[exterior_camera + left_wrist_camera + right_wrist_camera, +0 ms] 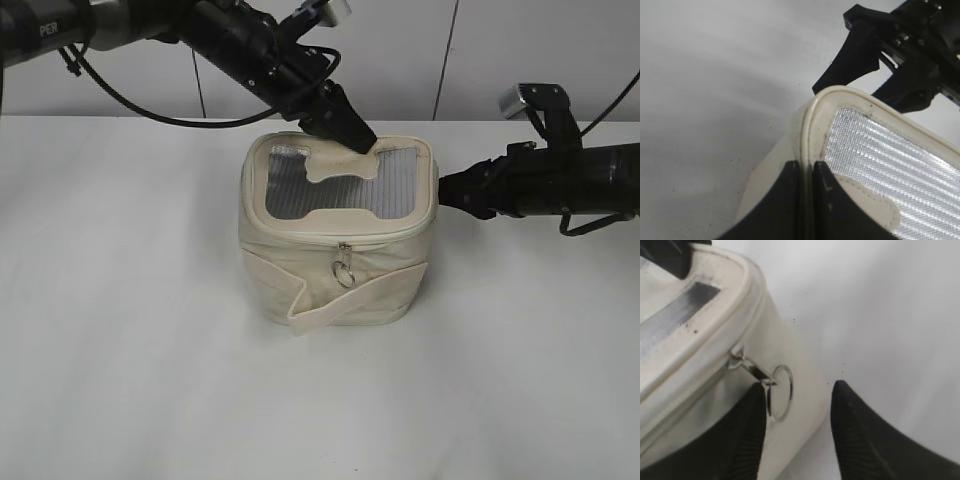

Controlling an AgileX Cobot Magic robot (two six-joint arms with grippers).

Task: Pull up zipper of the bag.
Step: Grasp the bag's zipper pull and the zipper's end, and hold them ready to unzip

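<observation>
Left hand hides bag rim (pinched).

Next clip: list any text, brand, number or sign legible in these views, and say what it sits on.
"PER": white letters on the left arm housing at the top left of the exterior view, cut off, so likely part of a longer word.
The bag: no readable print.
Both wrist views: no text.

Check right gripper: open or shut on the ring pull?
Open. In the right wrist view the right gripper has its fingers spread either side of the ring pull on the bag; nothing is clamped yet.
</observation>
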